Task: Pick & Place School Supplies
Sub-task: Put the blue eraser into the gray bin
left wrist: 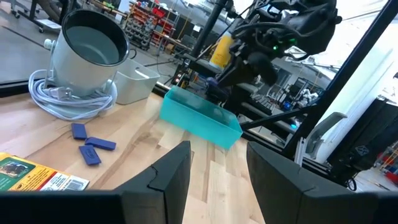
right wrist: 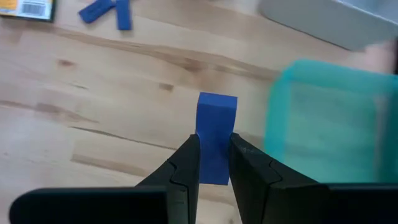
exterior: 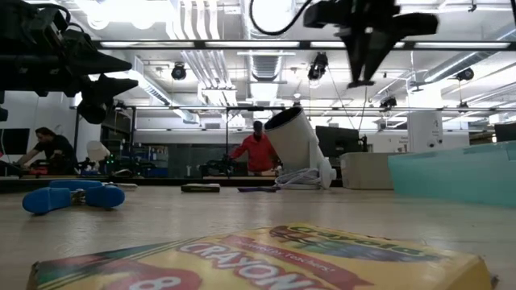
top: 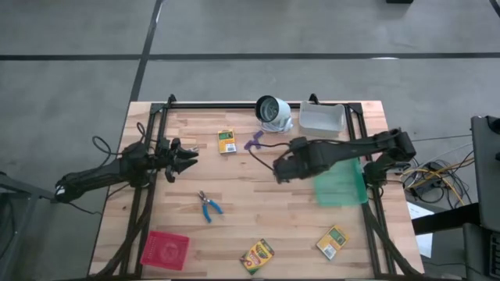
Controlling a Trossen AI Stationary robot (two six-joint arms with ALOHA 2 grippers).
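3 crayon boxes on the wooden table [top: 234,187]: 1 at the far side by the white-grey round object [top: 273,113], 1 at the near edge middle [top: 257,255], 1 near-right [top: 332,241]. First crayon box [top: 226,141] lies flat, apart from the rest. Purple pieces [top: 254,142] lie just right of it, near the round object's coiled cable; left wrist view shows 3 of them [left wrist: 87,144] close together on the wood. Blue-handled scissor tool [top: 208,207] lies flat left of centre, untouched.

Right gripper [right wrist: 214,163] is up above the table near the middle, beside the teal bin [top: 341,184], fingers pinched on 1 small blue-purple block [right wrist: 216,137] that stands upright between them. Left gripper [left wrist: 217,168] hovers over the left side of the table, jaws parted, nothing between them. Clear white bin [top: 322,118] at far right, red tray [top: 165,249] at near-left corner. People show in the room beyond, low view.
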